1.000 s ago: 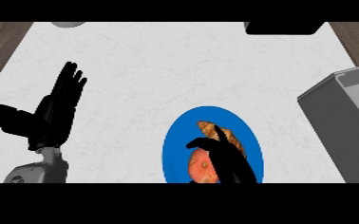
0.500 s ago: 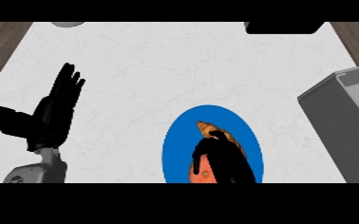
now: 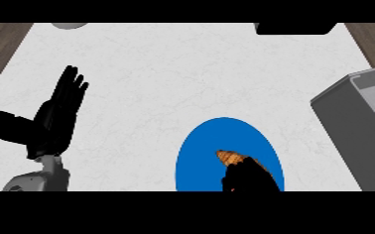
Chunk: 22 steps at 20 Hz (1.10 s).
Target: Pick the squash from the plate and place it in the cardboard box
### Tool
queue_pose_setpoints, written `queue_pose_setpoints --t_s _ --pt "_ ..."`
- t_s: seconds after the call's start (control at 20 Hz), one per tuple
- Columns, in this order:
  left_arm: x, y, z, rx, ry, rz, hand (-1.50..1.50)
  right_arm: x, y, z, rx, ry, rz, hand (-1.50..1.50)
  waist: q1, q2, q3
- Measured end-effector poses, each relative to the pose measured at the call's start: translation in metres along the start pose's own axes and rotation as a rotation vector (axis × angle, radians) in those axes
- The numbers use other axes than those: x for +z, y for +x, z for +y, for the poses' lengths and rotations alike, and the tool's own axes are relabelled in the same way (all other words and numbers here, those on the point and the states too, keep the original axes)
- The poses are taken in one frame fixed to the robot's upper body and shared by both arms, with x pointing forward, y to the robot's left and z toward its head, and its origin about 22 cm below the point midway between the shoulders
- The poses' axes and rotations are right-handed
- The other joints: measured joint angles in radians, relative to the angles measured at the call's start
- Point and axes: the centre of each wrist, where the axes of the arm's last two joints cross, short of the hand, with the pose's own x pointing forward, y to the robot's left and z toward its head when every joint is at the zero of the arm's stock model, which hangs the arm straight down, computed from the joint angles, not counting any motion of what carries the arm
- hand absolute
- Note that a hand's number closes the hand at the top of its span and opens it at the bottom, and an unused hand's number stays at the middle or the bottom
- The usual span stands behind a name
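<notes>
On the blue plate [image 3: 209, 146], toward its near edge, lay the squash [image 3: 228, 156]. Only its orange, ridged tip showed, pointing toward the plate's far-left rim. The right hand [image 3: 250, 177] covered the rest. It came in over the plate's near-right part from the lower edge of the view, and its black fingers were curled down around the squash, grasping it. The head view did not show whether the squash rested on the plate or was raised just off it.

Well to the left of the plate stood the left hand [image 3: 57, 114], released and holding nothing, its fingers straight and pointing away from the robot. It rested over the white counter [image 3: 183, 79], with its grey forearm [image 3: 35, 182] on the near side of it.

To the right of the plate, and apart from it, was the box [image 3: 344, 124]. It looked grey and sat at a slant against the view's right edge, so that only one wall and part of its rim showed; its inside could not be seen.

Far beyond the plate, at the counter's far edge, a dark thing [image 3: 293, 28] sat off to the right and a pale grey rounded thing [image 3: 70, 26] off to the left, both cut by the view's edge. A brown wooden strip [image 3: 13, 37] showed past the counter's far-left corner.
</notes>
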Motion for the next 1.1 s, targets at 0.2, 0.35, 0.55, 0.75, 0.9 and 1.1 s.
queue_pose_setpoints --t_s 0.2,0.35,0.55,0.75,0.9,1.1 --pt "-0.002 0.004 0.000 -0.005 -0.001 -0.006 0.00 0.016 0.009 -0.028 0.067 -0.059 -0.041 1.50 0.002 0.001 0.000" --pt "-0.001 0.003 0.004 -0.009 -0.002 -0.006 0.00 0.039 0.020 -0.052 0.094 -0.099 -0.074 1.50 0.001 0.001 0.000" --pt "-0.001 0.003 0.000 -0.008 0.001 -0.010 0.00 0.051 0.028 -0.081 0.013 -0.221 -0.043 1.50 0.000 0.001 0.000" --pt "0.002 0.000 -0.001 -0.007 -0.006 -0.004 0.00 0.044 0.029 -0.097 -0.049 -0.344 0.058 1.50 0.000 0.001 0.000" --pt "0.000 0.002 -0.004 -0.007 -0.004 -0.008 0.00 0.037 0.024 -0.110 -0.066 -0.432 0.140 1.50 -0.002 0.002 0.000" --pt "0.002 0.000 0.002 -0.005 0.003 0.000 0.00 0.031 0.008 -0.126 -0.042 -0.519 0.266 1.50 -0.002 0.002 0.000"
